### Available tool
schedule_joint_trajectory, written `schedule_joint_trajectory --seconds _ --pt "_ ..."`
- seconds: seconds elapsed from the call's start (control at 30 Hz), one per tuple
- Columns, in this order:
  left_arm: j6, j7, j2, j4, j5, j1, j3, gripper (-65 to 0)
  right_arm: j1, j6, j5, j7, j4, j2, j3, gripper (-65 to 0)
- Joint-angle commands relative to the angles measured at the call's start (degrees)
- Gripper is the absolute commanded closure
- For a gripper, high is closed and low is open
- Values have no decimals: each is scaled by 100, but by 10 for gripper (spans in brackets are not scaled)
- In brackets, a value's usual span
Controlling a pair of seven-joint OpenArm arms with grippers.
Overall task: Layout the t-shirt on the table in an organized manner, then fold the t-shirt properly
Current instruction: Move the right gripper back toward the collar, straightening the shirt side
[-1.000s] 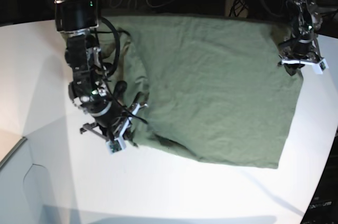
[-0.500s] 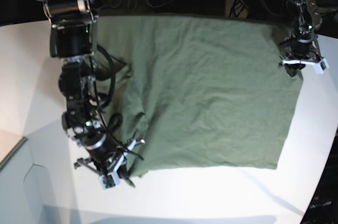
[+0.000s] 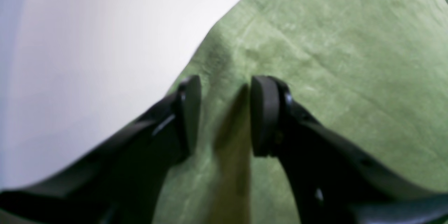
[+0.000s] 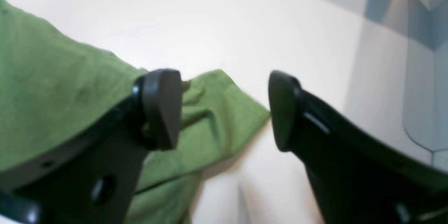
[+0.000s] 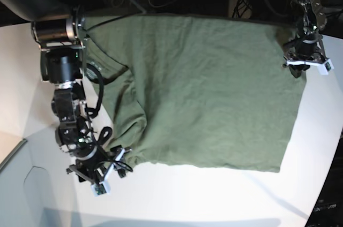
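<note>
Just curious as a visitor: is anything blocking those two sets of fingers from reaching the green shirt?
Nothing visible. The right gripper is open over the t-shirt corner; the left gripper straddles a raised fold at its edge. Only bare table surrounds it.

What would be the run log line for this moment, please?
phase: layout | t-shirt: spread on table | right gripper: open at corner | left gripper: straddling edge fold

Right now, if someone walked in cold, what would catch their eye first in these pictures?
The big olive-green t-shirt spread across the white table dominates the base view. Next, the right gripper at the shirt's near corner, its jaws apart in the wrist view with the cloth corner lying between them. The left gripper sits on the shirt's far opposite edge, pads straddling a raised fold.
</note>
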Motion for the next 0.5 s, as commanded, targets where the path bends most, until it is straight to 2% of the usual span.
schedule_joint_trajectory --seconds 0.0,0.1,0.23,0.33,0.47 --pt "125 476 14 -44 66 50 5 -238 -16 -45 69 169 357 8 8 -394" --pt "125 476 14 -44 66 50 5 -238 -728 -45 69 64 1342 -44 -18 -372" --pt "125 476 -4 -35 66 50 -13 -238 -1783 -54 60 -517 2529 -440 -150 -353" --pt "125 476 -13 -35 66 42 -13 -238 -2355 -72 60 -807 2845 -625 -185 -353" --pt "125 476 -22 -35 66 42 -13 -238 -2838 -80 60 -807 2837 -651 -185 -354"
